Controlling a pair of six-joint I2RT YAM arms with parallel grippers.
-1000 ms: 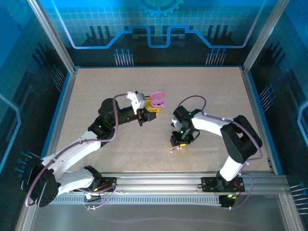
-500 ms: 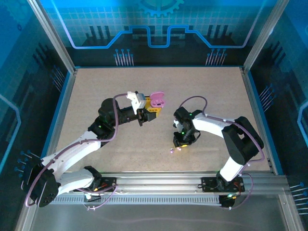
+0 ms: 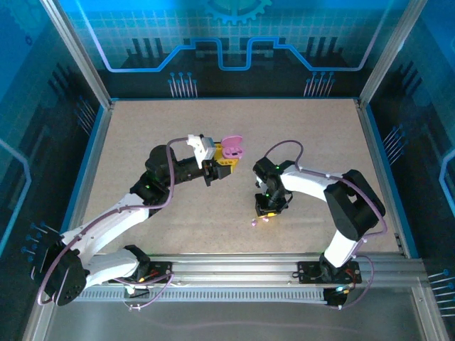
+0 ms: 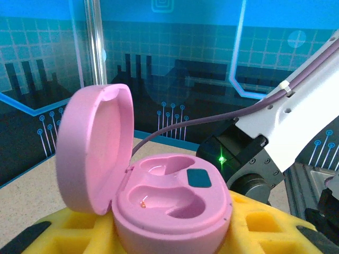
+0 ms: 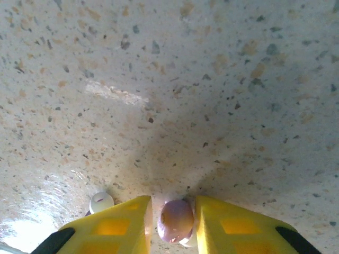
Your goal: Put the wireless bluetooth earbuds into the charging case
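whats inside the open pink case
Two empty moulded wells, a dark rectangular patch and a tiny orange glint in the pink case. Its near rim hides part of the front well's floor.

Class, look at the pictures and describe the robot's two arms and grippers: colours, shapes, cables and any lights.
The left arm and right arm have white rounded links with black joints. A purple cable loops along each. A green light glows near each wrist. The left gripper and right gripper have blocky yellow fingers with square recesses.
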